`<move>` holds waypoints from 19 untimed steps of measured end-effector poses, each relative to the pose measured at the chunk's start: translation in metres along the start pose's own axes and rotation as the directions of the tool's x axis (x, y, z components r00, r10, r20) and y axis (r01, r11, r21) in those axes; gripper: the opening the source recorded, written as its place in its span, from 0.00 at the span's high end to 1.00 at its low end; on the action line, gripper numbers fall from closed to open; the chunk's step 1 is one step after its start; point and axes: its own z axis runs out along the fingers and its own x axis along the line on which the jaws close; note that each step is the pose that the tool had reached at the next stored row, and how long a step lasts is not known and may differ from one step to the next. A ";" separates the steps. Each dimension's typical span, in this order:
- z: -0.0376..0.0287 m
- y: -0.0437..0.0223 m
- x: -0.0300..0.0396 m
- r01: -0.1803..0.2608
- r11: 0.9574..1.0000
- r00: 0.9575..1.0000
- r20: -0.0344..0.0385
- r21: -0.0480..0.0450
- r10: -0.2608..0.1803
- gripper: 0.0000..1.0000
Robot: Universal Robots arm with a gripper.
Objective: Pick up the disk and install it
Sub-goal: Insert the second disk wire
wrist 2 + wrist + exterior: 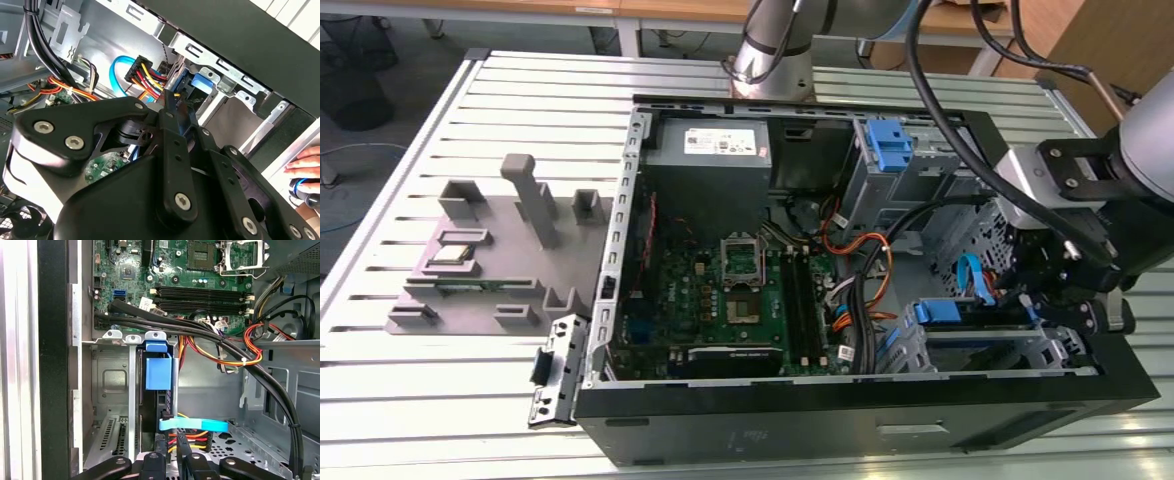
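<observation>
The first wrist view shows the disk (pixel 156 390) seated edge-on at 12 o'clock from the gripper (pixel 172 452), whose closure I cannot tell; cables (pixel 220 347) crowd alongside.

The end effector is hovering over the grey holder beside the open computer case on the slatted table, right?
No. The exterior view shows the end effector at the drive cage inside the open computer case, toward that view's right, not over the grey holder. The case does lie on the slatted table.
</observation>
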 end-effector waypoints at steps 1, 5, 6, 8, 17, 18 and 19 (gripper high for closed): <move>-0.0001 0.0000 -0.0005 0.000 1.000 1.000 0.000 0.000 0.000 0.76; 0.0001 -0.0001 -0.0013 0.000 1.000 1.000 0.000 0.000 0.000 0.76; 0.0001 -0.0002 -0.0013 0.000 1.000 1.000 0.000 0.000 0.000 0.76; 0.0005 -0.0006 -0.0013 0.000 1.000 1.000 0.001 0.000 0.000 0.76; 0.0021 -0.0012 -0.0011 0.000 1.000 1.000 0.003 0.000 0.000 0.76; 0.0022 -0.0012 -0.0011 0.000 1.000 1.000 0.003 0.000 0.000 0.76; 0.0024 -0.0012 -0.0011 0.000 1.000 1.000 0.003 0.000 0.000 0.76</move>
